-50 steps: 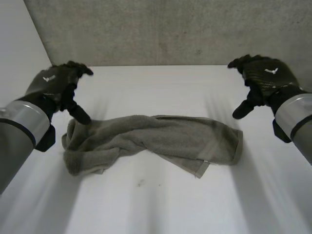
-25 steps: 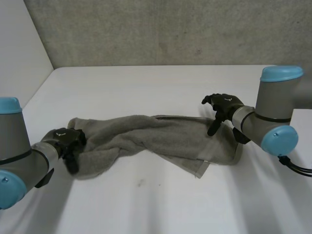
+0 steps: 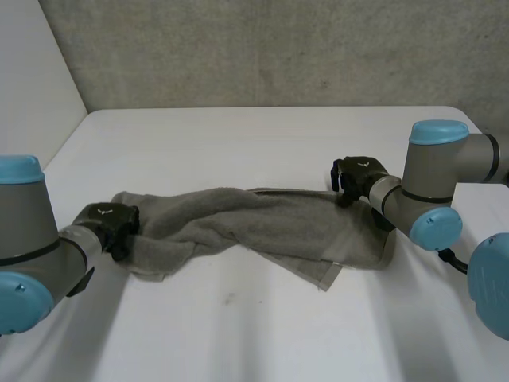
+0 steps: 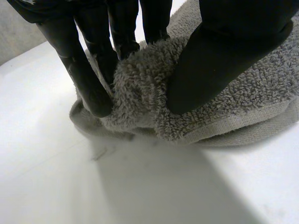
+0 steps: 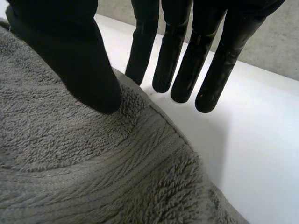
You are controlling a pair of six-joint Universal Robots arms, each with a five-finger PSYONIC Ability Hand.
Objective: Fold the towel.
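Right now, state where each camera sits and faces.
Head view: behind the arms, looking down at the table; both arms, left hand and right hand at the towel ends.
Left wrist view: on that wrist, along its palm; fingers and thumb pinch the bunched end.
Right wrist view: on that wrist, along its palm; thumb on towel, straight fingers past its edge.
All share the towel.

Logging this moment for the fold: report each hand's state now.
Left hand: shut on the towel, its end pinched between fingers and thumb.
Right hand: open, fingers straight, thumb on the towel's edge.
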